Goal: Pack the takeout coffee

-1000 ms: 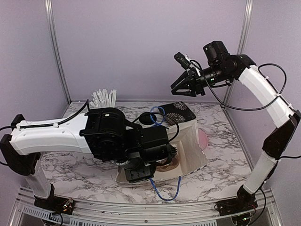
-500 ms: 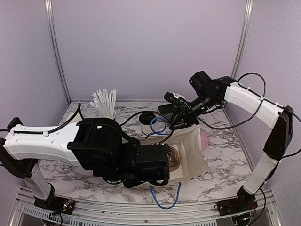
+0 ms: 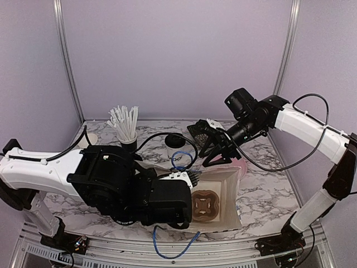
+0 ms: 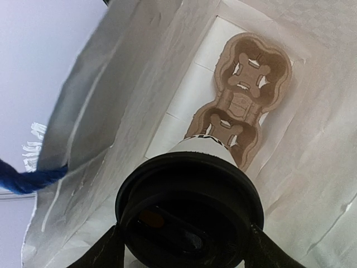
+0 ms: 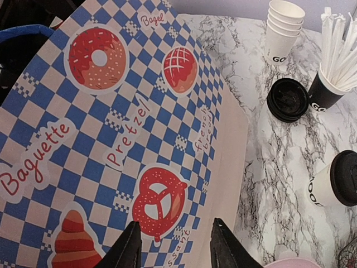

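- The left gripper (image 4: 187,248) is closed on the held coffee cup (image 4: 189,215), with 1 black finger on each side, just under the round black plastic lid. The grip is wide, because the cup is wide.
- This cup is white paper and it hangs in the mouth of the paper bag (image 4: 111,111). The bag stands upright, open at the top, and its inside is plain white, creased paper.
- Beyond the left gripper, deeper in the bag, lies the cup carrier (image 4: 245,95). It is brown moulded pulp with 2 wavy-edged sockets in a row, each with a cross-shaped cut. Both sockets have no cup in them.
- A blue cable (image 4: 28,180) passes to one side of the left gripper, outside the bag wall.
- The right gripper (image 5: 175,245) is partly open, and I see nothing between its 2 dark fingers. It hovers over the outside of the bag, which has a blue and white checker print with a doughnut, a bagel and a pretzel.
- To the right of this gripper, on the marble-pattern table (image 5: 262,145), the second coffee cup (image 5: 334,187) stands upright and apart from the bag. It is white with black letters and a black lid.
- Farther ahead of the right gripper are a loose black lid (image 5: 287,99), a black cup of white straws (image 5: 328,89) and a nested stack of white cups (image 5: 281,28) with black letters.
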Robot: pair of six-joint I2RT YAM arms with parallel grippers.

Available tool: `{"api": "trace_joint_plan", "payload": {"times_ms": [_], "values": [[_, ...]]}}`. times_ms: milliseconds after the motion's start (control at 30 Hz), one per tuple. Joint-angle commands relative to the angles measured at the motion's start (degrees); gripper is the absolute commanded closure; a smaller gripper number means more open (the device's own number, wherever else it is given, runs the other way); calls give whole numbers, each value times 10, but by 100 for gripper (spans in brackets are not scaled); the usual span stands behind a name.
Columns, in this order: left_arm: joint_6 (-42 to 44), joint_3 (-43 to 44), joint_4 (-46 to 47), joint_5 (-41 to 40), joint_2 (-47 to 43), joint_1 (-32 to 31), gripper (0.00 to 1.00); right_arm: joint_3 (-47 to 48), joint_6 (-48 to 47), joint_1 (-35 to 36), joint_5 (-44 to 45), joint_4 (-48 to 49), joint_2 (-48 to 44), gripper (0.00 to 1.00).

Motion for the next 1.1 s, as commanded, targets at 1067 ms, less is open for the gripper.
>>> {"api": "trace_joint_plan", "payload": {"times_ms": [1067], "values": [[135, -281, 293, -9, -166, -9, 58, 18, -24, 106, 15, -41, 22, 57]]}}
